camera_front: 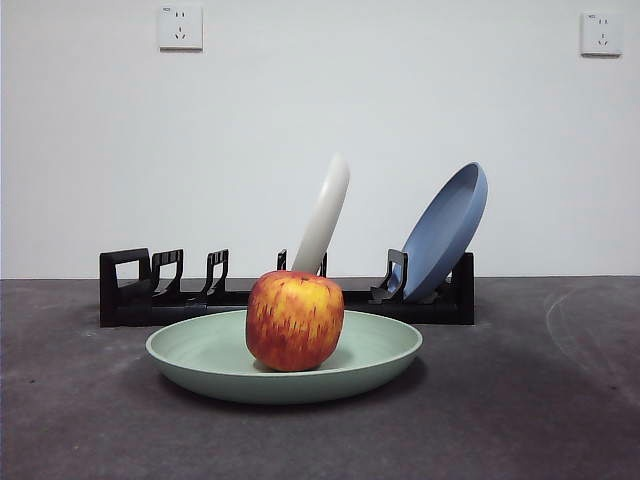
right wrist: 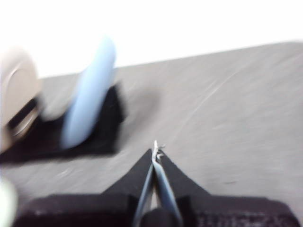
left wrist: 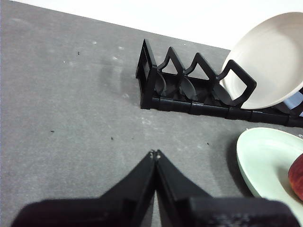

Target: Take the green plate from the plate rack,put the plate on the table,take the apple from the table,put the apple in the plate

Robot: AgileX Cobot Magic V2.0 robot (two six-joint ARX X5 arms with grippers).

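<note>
Apple (camera_front: 295, 320) sits in green plate (camera_front: 284, 361) at frame centre; the task looks complete, nothing more needed; left gripper (left wrist: 155, 153) and right gripper (right wrist: 155, 152) are pressed together, empty.

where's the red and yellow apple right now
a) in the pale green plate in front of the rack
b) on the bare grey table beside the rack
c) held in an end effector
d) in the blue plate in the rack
a: the round red-and-yellow streaked apple sits in the shallow pale sage-green plate, which lies flat on the dark grey table in front of the long black slotted plate rack.
</note>
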